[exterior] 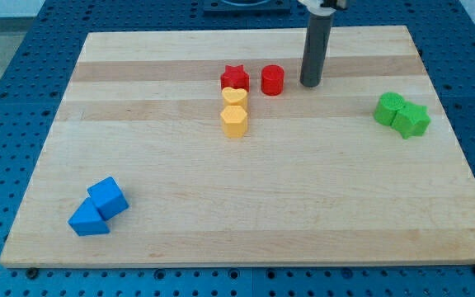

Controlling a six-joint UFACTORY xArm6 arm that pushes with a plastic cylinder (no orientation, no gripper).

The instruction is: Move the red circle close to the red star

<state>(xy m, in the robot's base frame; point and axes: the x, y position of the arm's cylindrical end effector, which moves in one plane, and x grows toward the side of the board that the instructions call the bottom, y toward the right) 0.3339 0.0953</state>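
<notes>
Red circle (272,80) upper centre of frame, just beside red star (235,78).
Short glossy red cylinder, upright on desk (221,214); my tip (310,84) just right of it; no fingers.

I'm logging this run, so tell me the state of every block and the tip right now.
red circle: upright, small gap from star
red star: touching yellow heart
yellow heart: against yellow hexagon
green blocks: paired, touching
blue blocks: paired, touching
my tip: right of circle, apart
</notes>
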